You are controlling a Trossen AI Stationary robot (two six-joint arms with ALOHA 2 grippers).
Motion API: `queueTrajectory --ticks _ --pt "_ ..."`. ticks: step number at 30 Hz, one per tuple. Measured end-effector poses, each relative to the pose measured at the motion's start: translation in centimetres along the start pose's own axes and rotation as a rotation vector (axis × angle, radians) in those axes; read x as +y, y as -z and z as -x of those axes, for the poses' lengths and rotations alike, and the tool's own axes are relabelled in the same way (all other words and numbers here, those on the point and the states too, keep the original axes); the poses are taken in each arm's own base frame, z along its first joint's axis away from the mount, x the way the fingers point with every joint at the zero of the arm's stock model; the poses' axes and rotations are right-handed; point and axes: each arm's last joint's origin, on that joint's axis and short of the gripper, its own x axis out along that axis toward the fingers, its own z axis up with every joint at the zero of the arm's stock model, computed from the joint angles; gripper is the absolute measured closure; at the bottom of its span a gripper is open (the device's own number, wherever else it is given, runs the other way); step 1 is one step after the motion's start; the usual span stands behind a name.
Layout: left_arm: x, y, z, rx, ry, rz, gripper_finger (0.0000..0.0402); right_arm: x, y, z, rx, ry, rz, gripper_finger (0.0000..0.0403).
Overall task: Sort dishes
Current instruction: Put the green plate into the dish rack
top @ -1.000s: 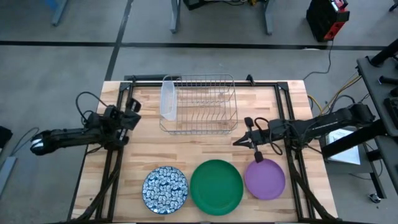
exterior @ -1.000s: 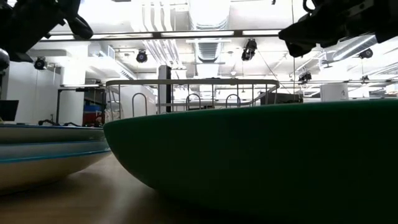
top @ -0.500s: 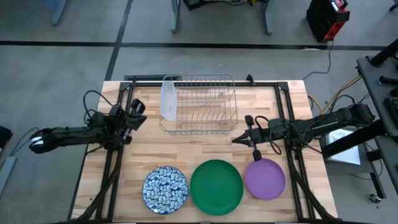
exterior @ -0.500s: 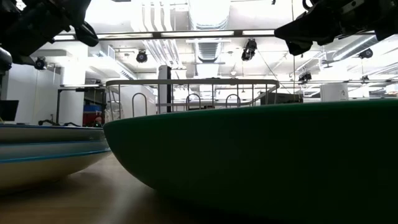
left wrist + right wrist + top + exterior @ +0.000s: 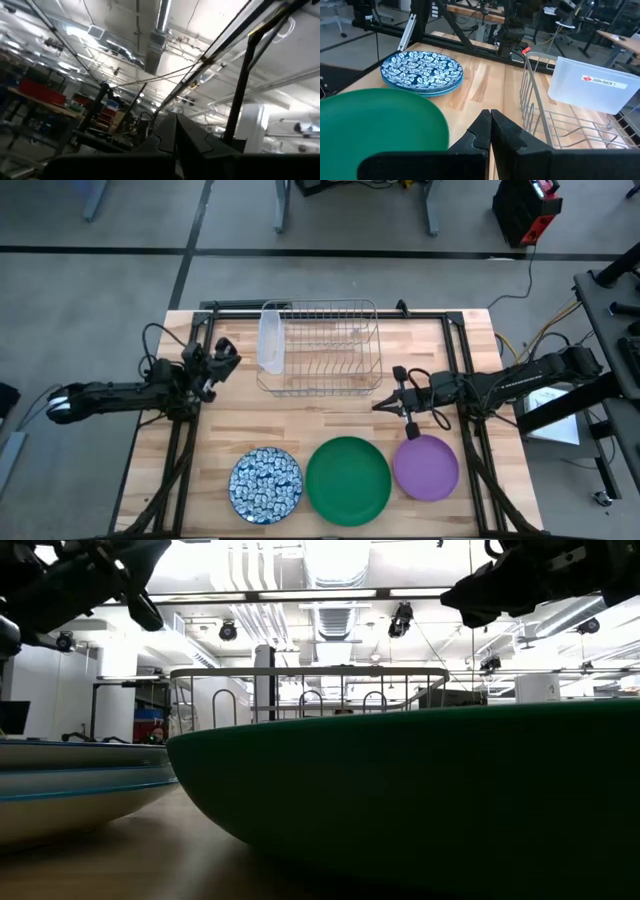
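Three dishes lie flat in a row along the table's near edge: a blue-and-white patterned plate [image 5: 265, 485] that shows as a stack [image 5: 422, 70], a large dark green plate [image 5: 348, 480] and a smaller purple plate [image 5: 426, 467]. My right gripper [image 5: 380, 406] is shut and holds nothing. It hovers between the dish rack and the purple plate, pointing toward the table's left. My left gripper [image 5: 228, 356] is shut too, left of the rack. In the left wrist view its fingertips [image 5: 175, 124] point up at the ceiling.
A wire dish rack [image 5: 320, 348] stands at the table's far middle, with a clear plastic tub [image 5: 269, 340] on its left side. Bare wood lies between the rack and the row of plates. Black frame rails [image 5: 185, 440] run along both sides of the table.
My left gripper has gone toward the table's right and far side, closer to the rack's left end and the tub. Its fingers stay shut. The plates have not moved.
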Motion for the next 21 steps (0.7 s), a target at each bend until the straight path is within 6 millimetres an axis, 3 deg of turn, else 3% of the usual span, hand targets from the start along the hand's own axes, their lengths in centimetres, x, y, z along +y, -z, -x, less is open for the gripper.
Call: queueTrajectory --ticks 8,18,21 --pt "0.3 0.3 -0.1 0.017 -0.026 0.022 0.0401 0.1 0.6 0.0 0.053 -0.009 -0.100 0.0403" --pt "1.1 0.4 -0.3 -0.090 -0.222 -0.018 0.0401 0.3 1.4 0.2 0.101 -0.015 -0.123 0.0403" --pt "1.3 0.6 -0.3 -0.081 -0.223 0.059 0.0401 0.3 1.4 0.3 0.102 -0.015 -0.127 0.0403"
